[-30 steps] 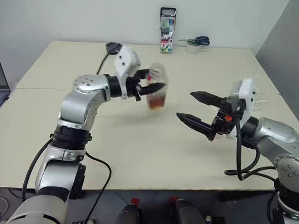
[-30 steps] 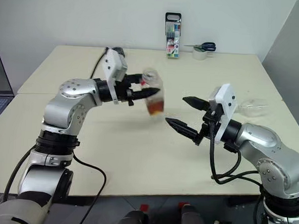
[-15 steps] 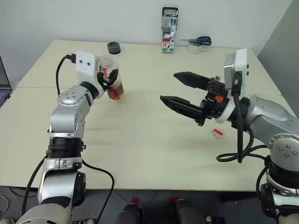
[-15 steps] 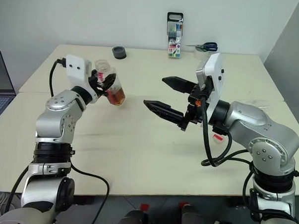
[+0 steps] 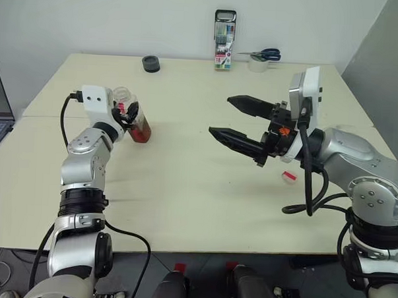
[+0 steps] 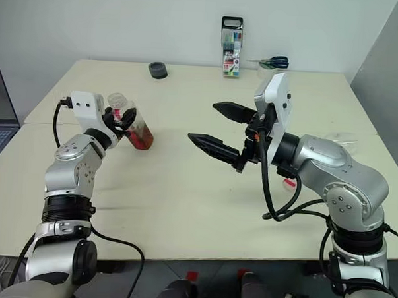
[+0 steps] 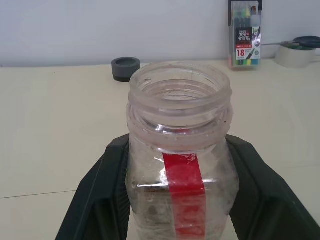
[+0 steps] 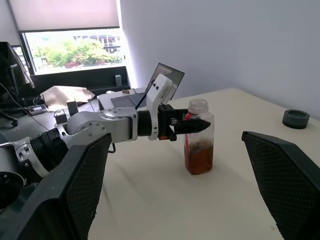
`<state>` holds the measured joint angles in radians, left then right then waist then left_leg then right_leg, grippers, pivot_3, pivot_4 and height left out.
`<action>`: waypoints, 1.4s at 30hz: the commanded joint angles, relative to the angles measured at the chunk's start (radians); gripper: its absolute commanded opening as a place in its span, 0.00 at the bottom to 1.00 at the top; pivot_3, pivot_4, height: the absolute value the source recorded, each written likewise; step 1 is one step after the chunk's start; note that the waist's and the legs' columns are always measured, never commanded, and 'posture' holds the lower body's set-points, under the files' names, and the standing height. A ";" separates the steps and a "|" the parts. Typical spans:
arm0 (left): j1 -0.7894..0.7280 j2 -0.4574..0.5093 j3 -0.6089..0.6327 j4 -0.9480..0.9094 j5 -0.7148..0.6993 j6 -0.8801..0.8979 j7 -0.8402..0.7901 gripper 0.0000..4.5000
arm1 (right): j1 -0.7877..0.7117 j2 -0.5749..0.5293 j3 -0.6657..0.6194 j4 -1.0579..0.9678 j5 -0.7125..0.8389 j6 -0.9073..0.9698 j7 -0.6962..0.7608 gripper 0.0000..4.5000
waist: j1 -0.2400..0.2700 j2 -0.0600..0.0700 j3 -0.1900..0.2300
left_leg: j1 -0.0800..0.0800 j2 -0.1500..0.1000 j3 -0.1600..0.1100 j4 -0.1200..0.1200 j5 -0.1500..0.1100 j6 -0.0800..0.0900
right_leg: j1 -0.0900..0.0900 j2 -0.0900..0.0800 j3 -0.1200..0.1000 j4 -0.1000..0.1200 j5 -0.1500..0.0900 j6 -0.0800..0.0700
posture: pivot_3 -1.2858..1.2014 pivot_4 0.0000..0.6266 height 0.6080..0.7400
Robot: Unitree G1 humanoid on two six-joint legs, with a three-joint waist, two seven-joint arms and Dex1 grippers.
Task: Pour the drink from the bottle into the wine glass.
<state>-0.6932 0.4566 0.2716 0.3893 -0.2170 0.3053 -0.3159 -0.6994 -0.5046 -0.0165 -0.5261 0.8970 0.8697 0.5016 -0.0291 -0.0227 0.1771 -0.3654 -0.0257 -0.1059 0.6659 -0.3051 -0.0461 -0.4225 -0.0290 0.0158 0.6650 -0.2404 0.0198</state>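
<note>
Left claw (image 5: pixel 130 113) clamped on the uncapped bottle (image 5: pixel 135 118), upright at the surface's (image 5: pixel 184 188) left side, base possibly touching down; drink (image 5: pixel 139 131) fills its lower part. Right claw (image 5: pixel 233 119) spread wide, holding nothing, above mid-surface, well apart from bottle.

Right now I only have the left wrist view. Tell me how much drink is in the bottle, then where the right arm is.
Observer: The drink fills roughly the lower third of the upright bottle.
Operator: Now the right arm.
Observer: The right gripper hangs above the table's middle, jaws wide apart, pointing toward the bottle.
Operator: Find the cap.
Observer: A small red-and-white piece lies on the table under the right arm; maybe the cap.
</note>
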 commanded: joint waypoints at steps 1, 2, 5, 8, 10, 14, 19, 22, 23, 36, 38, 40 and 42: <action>-0.010 0.027 -0.013 -0.008 0.035 -0.026 0.017 0.47 | -0.011 0.003 -0.030 -0.014 0.013 -0.013 -0.006 0.99 | 0.000 0.000 0.000 | 0.000 0.000 0.000 0.000 0.000 0.000 | 0.000 0.000 0.000 0.000 0.000 0.000 | 0.52 0.24 1.00; -0.011 0.027 -0.016 -0.008 0.037 -0.026 0.018 0.47 | -0.012 0.003 -0.030 -0.013 0.013 -0.013 -0.007 0.99 | 0.000 0.000 0.000 | 0.000 0.000 0.000 0.000 0.000 0.000 | 0.000 0.000 0.000 0.000 0.000 0.000 | 0.52 0.24 1.00; -0.015 0.031 -0.026 -0.021 0.047 -0.007 0.028 0.47 | -0.012 0.003 -0.031 -0.013 0.015 -0.011 -0.010 0.99 | 0.000 0.000 0.000 | 0.000 0.000 0.000 0.000 0.000 0.000 | 0.000 0.000 0.000 0.000 0.000 0.000 | 0.52 0.24 1.00; -0.015 0.035 -0.032 -0.039 0.044 0.006 0.031 0.47 | -0.009 0.002 -0.031 -0.015 0.014 -0.009 -0.013 0.99 | -0.001 0.000 0.000 | 0.000 0.000 0.000 0.000 0.000 0.000 | 0.000 0.000 0.000 0.000 0.000 0.000 | 0.52 0.24 1.00; -0.015 0.037 -0.036 -0.049 0.046 0.019 0.034 0.47 | -0.007 0.001 -0.030 -0.015 0.015 -0.007 -0.014 0.99 | -0.001 0.000 0.000 | 0.000 0.000 0.000 0.000 0.000 0.000 | 0.000 0.000 0.000 0.000 0.000 0.000 | 0.52 0.24 1.00; -0.021 0.040 -0.037 -0.057 0.050 0.042 0.048 0.47 | -0.007 0.001 -0.028 -0.014 0.015 -0.007 -0.014 0.99 | -0.001 0.000 0.000 | 0.000 0.000 0.000 0.000 0.000 0.000 | 0.000 0.000 0.000 0.000 0.000 0.000 | 0.52 0.24 1.00; -0.039 0.043 -0.046 -0.058 0.051 0.074 0.048 0.47 | -0.004 0.004 -0.022 -0.013 0.010 -0.011 -0.011 0.99 | -0.001 0.000 0.000 | 0.000 0.000 0.000 0.000 0.000 0.000 | 0.000 0.000 0.000 0.000 0.000 0.000 | 0.52 0.24 1.00; -0.053 0.046 -0.048 -0.039 0.053 0.082 0.044 0.47 | -0.004 0.006 -0.020 -0.014 0.008 -0.012 -0.011 0.99 | -0.001 0.000 0.000 | 0.000 0.000 0.000 0.000 0.000 0.000 | 0.000 0.000 0.000 0.000 0.000 0.000 | 0.52 0.24 1.00; -0.056 0.045 -0.046 -0.033 0.052 0.085 0.044 0.47 | -0.004 0.006 -0.019 -0.014 0.008 -0.013 -0.011 0.99 | -0.001 0.000 0.000 | 0.000 0.000 0.000 0.000 0.000 0.000 | 0.000 0.000 0.000 0.000 0.000 0.000 | 0.52 0.24 1.00; -0.057 0.055 -0.037 -0.004 0.044 0.086 0.039 0.99 | 0.006 0.005 -0.015 -0.028 -0.004 -0.015 -0.008 1.00 | 0.000 0.000 0.000 | 0.000 0.000 0.000 0.000 0.000 0.000 | 0.000 0.000 0.000 0.000 0.000 0.000 | 0.52 0.24 1.00; -0.048 0.056 -0.036 -0.013 0.043 0.091 0.038 0.99 | 0.006 0.005 -0.012 -0.030 -0.006 -0.017 -0.006 1.00 | 0.000 0.000 0.000 | 0.000 0.000 0.000 0.000 0.000 0.000 | 0.000 0.000 0.000 0.000 0.000 0.000 | 0.52 0.24 1.00; -0.035 0.056 -0.034 -0.028 0.040 0.101 0.038 0.99 | 0.006 0.007 -0.012 -0.032 -0.006 -0.017 -0.008 1.00 | 0.000 0.000 0.000 | 0.000 0.000 0.000 0.000 0.000 0.000 | 0.000 0.000 0.000 0.000 0.000 0.000 | 0.52 0.24 1.00; -0.015 0.055 -0.033 -0.056 0.038 0.120 0.041 0.99 | 0.009 0.008 -0.011 -0.036 -0.006 -0.017 -0.010 1.00 | 0.000 0.000 0.000 | 0.000 0.000 0.000 0.000 0.000 0.000 | 0.000 0.000 0.000 0.000 0.000 0.000 | 0.52 0.24 1.00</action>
<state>-0.7121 0.4919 0.2255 0.3881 -0.1772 0.4168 -0.2750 -0.6860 -0.5001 -0.0164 -0.5279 0.8862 0.8707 0.4932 -0.0293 -0.0227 0.1770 -0.3656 -0.0257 -0.1060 0.6656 -0.3051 -0.0461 -0.4227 -0.0291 0.0158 0.6648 -0.2405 0.0198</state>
